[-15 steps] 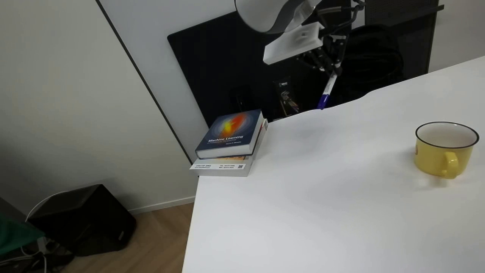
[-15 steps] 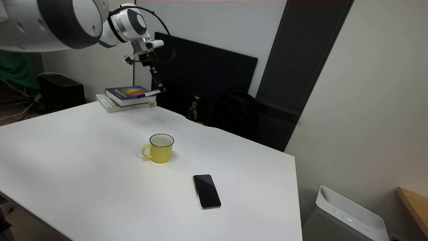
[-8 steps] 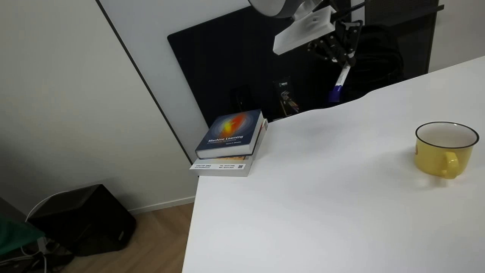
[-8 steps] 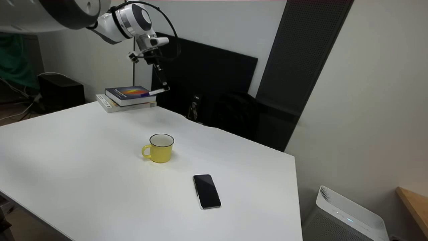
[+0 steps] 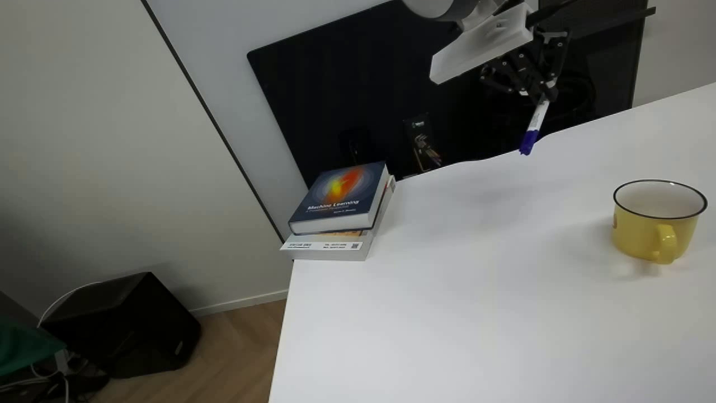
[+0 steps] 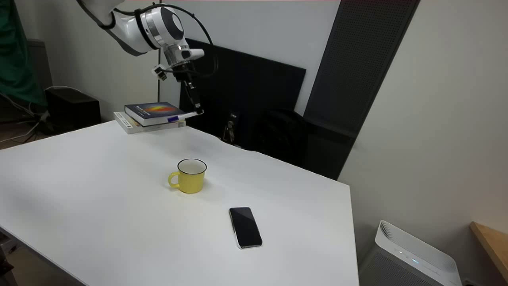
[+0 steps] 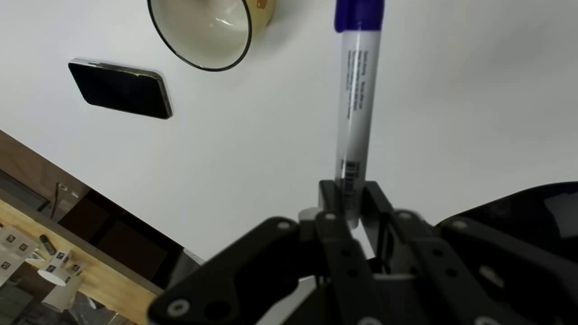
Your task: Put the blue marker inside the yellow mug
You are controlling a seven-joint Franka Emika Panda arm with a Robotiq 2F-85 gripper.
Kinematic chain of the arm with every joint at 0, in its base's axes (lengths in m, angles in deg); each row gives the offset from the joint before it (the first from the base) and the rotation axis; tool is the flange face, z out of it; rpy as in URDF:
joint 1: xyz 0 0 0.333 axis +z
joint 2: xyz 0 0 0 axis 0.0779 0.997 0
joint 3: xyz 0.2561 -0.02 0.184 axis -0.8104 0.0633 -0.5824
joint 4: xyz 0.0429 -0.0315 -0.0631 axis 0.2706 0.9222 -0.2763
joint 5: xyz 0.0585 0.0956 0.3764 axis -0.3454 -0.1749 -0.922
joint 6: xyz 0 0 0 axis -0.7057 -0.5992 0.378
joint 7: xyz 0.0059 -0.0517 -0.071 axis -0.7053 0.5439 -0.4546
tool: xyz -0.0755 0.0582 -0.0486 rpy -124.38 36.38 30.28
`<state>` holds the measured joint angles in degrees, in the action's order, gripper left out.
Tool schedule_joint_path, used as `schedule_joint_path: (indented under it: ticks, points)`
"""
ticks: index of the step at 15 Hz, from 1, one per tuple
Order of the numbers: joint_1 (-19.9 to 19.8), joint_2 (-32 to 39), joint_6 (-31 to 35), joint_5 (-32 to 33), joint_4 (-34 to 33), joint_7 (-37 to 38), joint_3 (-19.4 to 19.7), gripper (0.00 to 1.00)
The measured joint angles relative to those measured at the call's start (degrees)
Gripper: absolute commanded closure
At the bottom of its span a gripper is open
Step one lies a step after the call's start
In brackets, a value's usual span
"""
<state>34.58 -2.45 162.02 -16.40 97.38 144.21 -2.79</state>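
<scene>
My gripper [image 7: 351, 198] is shut on the blue marker [image 7: 360, 90], its two fingers pinching the whitish barrel near the end opposite the dark blue cap. In both exterior views the gripper [image 5: 545, 94] [image 6: 201, 110] holds the marker [image 5: 537, 118] [image 6: 184, 116] in the air, tilted, cap end lower and pointing away from the fingers. The yellow mug [image 5: 643, 235] stands upright on the white table, apart from the marker, and it also shows in an exterior view [image 6: 191, 183]. In the wrist view the mug [image 7: 212, 36] is partly cut off at the top, left of the marker.
A stack of two books [image 5: 338, 201] lies at the table's corner, also seen in an exterior view [image 6: 152, 115]. A black phone [image 6: 246, 227] lies on the table near the mug and shows in the wrist view [image 7: 119, 88]. A dark monitor [image 6: 246, 75] stands behind the table.
My gripper has moved with the marker still held, rightward in both exterior views. The mug, books and phone have not moved. The arm's upper link has risen out of an exterior view.
</scene>
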Motion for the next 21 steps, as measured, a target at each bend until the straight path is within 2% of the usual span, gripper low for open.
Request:
schedule_joint_path:
  ticks: [4,10,15,21]
  points:
    - [0.8,-5.8,3.7,1.5,10.6,0.5,0.8,0.96]
    - [-1.0,-16.5,7.1,10.7,26.9,5.6,-2.7,0.96]
    - [-4.3,-26.4,9.7,16.9,41.2,10.3,-5.7,0.96]
    - [-10.1,-37.3,13.1,31.1,57.3,20.0,-9.3,0.96]
